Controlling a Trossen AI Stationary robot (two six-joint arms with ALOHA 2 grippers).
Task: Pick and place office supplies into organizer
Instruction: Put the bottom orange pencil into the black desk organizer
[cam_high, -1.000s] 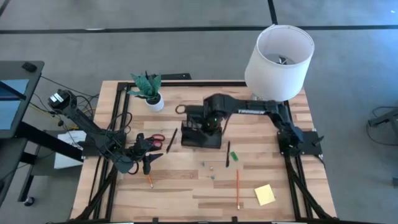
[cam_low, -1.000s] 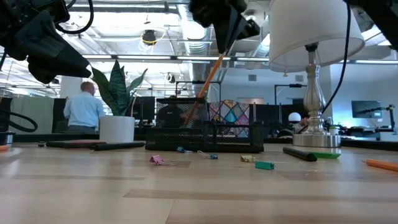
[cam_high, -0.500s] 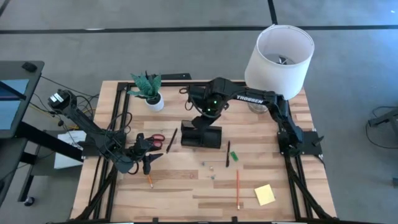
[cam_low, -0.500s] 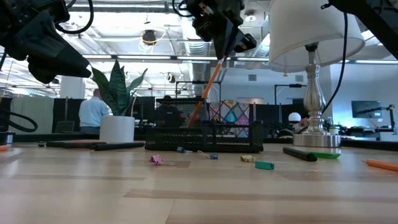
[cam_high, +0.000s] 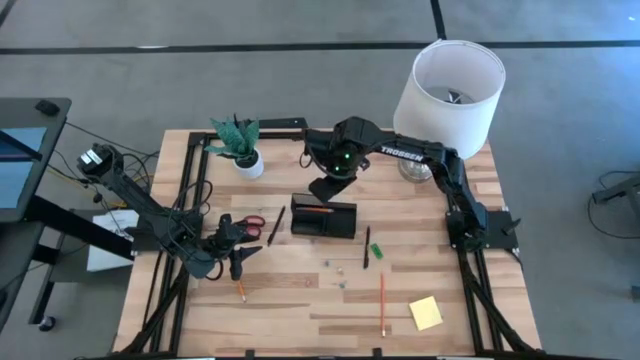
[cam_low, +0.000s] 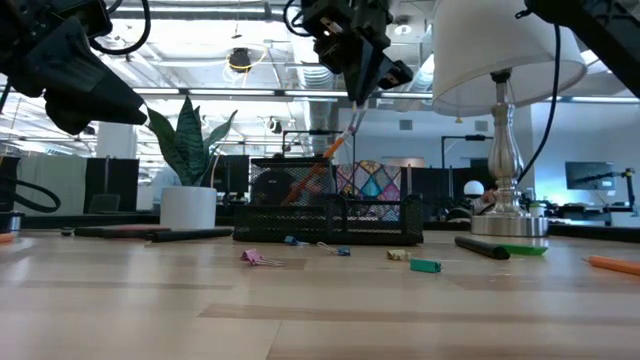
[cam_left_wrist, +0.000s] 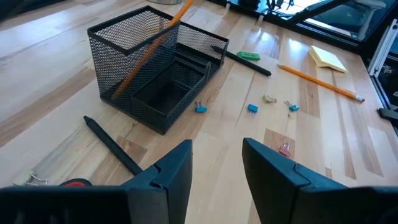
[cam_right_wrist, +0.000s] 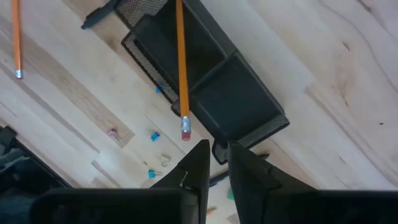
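Note:
The black mesh organizer (cam_high: 323, 220) sits mid-table. An orange pencil (cam_right_wrist: 181, 68) leans in one of its compartments, tip down and eraser end (cam_right_wrist: 185, 134) up, resting against the mesh wall (cam_left_wrist: 149, 46). My right gripper (cam_right_wrist: 218, 158) hangs above the organizer's far side (cam_high: 322, 190), fingers a little open, just clear of the eraser. My left gripper (cam_left_wrist: 217, 149) is open and hovers low near the table's left, beside the red-handled scissors (cam_high: 240, 222) and a black pen (cam_left_wrist: 115, 146).
Loose on the table: a black pen and a green block (cam_high: 370, 248), several small clips (cam_high: 335, 268), two orange pencils (cam_high: 381, 302) (cam_high: 241, 291) and a yellow sticky-note pad (cam_high: 425, 313). The white-shaded lamp (cam_high: 447, 85) stands far right. The potted plant (cam_high: 240, 145) stands far left.
My right gripper has drawn back toward the table's far edge, away from the organizer, and has let go of the orange pencil. The pencil, held steeply in the fingers before, has tipped flatter and now leans free in the organizer.

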